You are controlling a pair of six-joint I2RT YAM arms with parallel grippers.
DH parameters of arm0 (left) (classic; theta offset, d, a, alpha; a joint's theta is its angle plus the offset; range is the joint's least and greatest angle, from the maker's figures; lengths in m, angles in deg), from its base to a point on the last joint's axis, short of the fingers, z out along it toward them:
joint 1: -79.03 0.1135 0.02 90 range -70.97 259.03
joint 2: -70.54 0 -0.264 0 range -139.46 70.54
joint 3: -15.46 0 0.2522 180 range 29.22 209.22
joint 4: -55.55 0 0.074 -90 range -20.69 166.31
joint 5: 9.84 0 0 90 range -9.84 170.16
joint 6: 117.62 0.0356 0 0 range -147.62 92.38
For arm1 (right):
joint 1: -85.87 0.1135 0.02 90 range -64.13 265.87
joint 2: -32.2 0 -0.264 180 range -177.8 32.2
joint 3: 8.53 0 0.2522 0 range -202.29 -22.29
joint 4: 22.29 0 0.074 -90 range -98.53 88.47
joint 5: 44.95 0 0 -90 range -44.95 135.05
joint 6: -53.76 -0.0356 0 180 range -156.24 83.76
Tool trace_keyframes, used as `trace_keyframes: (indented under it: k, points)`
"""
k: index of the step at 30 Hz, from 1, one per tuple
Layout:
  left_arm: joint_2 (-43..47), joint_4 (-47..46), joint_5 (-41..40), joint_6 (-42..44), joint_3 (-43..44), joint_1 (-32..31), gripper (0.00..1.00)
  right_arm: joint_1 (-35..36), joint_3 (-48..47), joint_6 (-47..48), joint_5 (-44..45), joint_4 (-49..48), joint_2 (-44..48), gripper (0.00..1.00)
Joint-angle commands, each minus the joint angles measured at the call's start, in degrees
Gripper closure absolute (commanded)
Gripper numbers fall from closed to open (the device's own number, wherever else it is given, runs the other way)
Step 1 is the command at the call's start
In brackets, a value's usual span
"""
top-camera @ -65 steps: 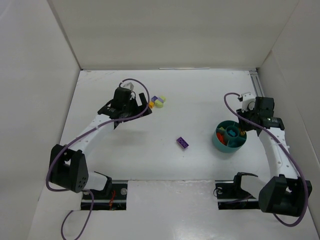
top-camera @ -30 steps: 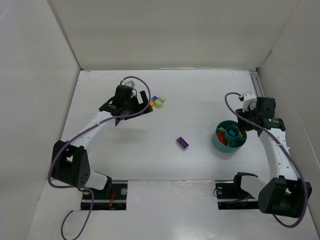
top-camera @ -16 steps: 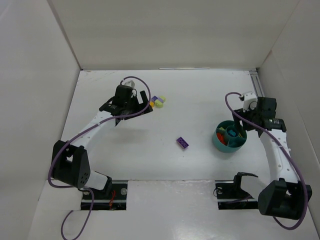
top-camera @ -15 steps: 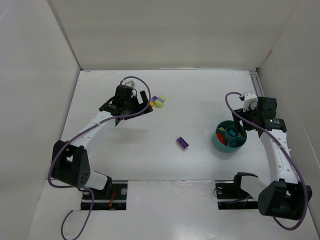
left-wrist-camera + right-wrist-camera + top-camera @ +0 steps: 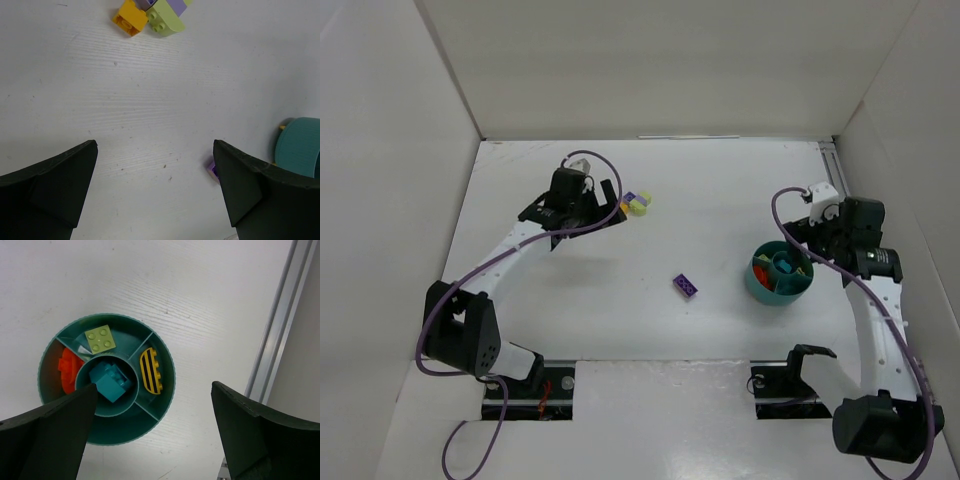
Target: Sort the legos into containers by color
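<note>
The teal bowl [image 5: 756,284] [image 5: 125,429] lies below my open, empty right gripper [image 5: 802,243] [image 5: 152,390]. Its compartments hold a pale green plate [image 5: 100,339], a yellow striped rounded piece [image 5: 150,371] and an orange-red piece [image 5: 67,371]. A teal brick [image 5: 110,381] sits in the central cup. A purple brick [image 5: 685,286] lies alone mid-table. At the back, an orange-yellow brick [image 5: 130,18], a pale green piece [image 5: 164,21] and a purple piece [image 5: 175,5] cluster together [image 5: 636,203]. My left gripper [image 5: 613,205] [image 5: 155,150] hangs open and empty just left of that cluster.
A metal rail [image 5: 280,320] runs along the table's right edge beside the bowl. White walls close in the table on the left, back and right. In the left wrist view the bowl [image 5: 300,147] shows at the right edge.
My right gripper has spread its jaws wide and drawn up above the bowl. The left arm has stayed still over the last second.
</note>
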Motion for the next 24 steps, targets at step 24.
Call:
trace_keyframes:
  k: [24]
  points:
    - [3.9, 2.9, -6.6, -2.3, 0.4, -1.6, 0.0, 43.5, -8.0, -12.5, 10.7, -11.1, -16.2, 0.0]
